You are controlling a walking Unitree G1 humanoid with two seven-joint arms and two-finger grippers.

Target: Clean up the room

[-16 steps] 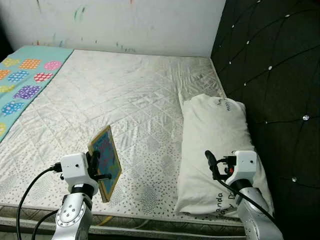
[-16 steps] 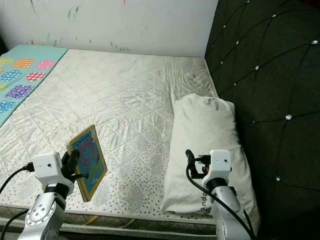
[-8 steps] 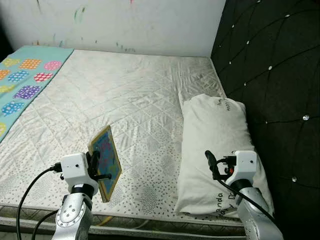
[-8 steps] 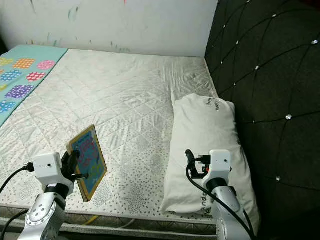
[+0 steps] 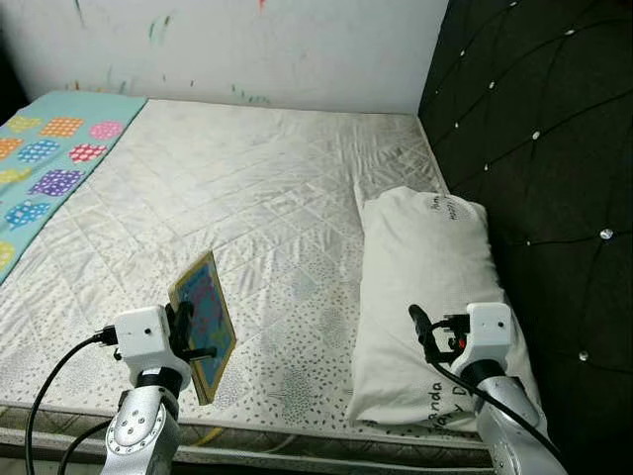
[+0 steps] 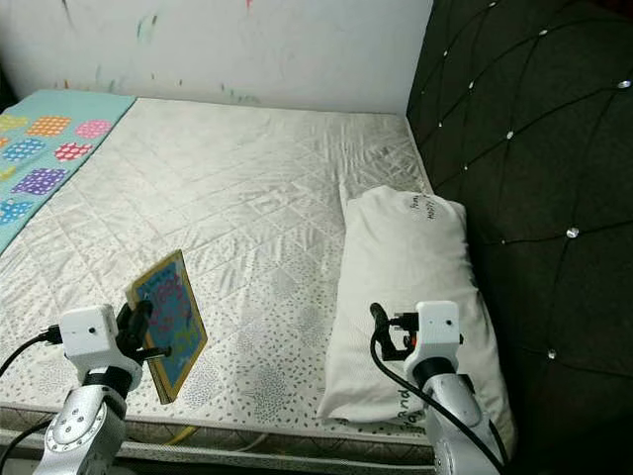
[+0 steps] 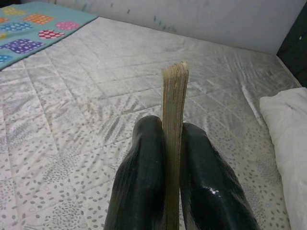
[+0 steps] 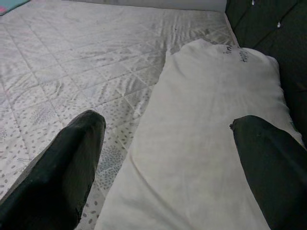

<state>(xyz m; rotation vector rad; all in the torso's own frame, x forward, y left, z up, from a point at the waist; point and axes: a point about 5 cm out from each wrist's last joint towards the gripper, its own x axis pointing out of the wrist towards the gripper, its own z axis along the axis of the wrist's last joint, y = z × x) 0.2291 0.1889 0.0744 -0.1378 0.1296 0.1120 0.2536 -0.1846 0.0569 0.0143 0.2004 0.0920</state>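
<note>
While the left gripper [image 7: 165,158] pinches a colourful picture book [image 5: 204,324] upright above the near edge of the mattress [image 5: 257,208], the right gripper [image 8: 168,158] hangs spread wide over the white pillow [image 5: 425,287]. The book seems picked up, not yet put away; the patterned blanket [image 5: 45,158] remains spread out.

Book [image 5: 205,324] pinched upright in left gripper [image 7: 165,158] over mattress [image 5: 257,198]; pillow [image 8: 211,143] under right gripper [image 8: 168,158] — headboard [image 5: 534,129] just beyond, rightward.
</note>
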